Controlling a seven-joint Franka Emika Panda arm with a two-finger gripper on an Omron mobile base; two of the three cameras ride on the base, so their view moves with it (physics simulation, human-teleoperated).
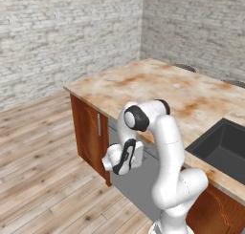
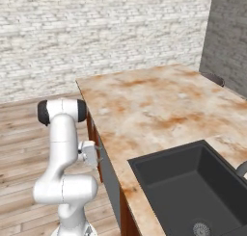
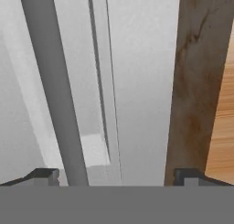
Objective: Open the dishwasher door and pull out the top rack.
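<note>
The dishwasher door [image 1: 139,183] is a flat grey panel standing upright and closed under the marble counter. In the hand view the door [image 3: 141,81] is very close, and its long bar handle [image 3: 57,99] runs up the picture. My gripper [image 3: 116,175] is open right at the door, with the bar between its two dark fingertips [image 3: 45,175], close to the left one and not clamped. From the base views my gripper [image 1: 135,154] [image 2: 96,155] sits near the door's upper edge, just below the counter lip. The top rack is hidden behind the closed door.
A reddish-brown cabinet door [image 1: 88,132] with a short vertical handle [image 1: 99,124] flanks the dishwasher on the left. The marble counter [image 1: 158,85] overhangs it, with a black sink [image 1: 222,147] [image 2: 193,187] to the right. Wooden floor [image 1: 43,180] lies in front.
</note>
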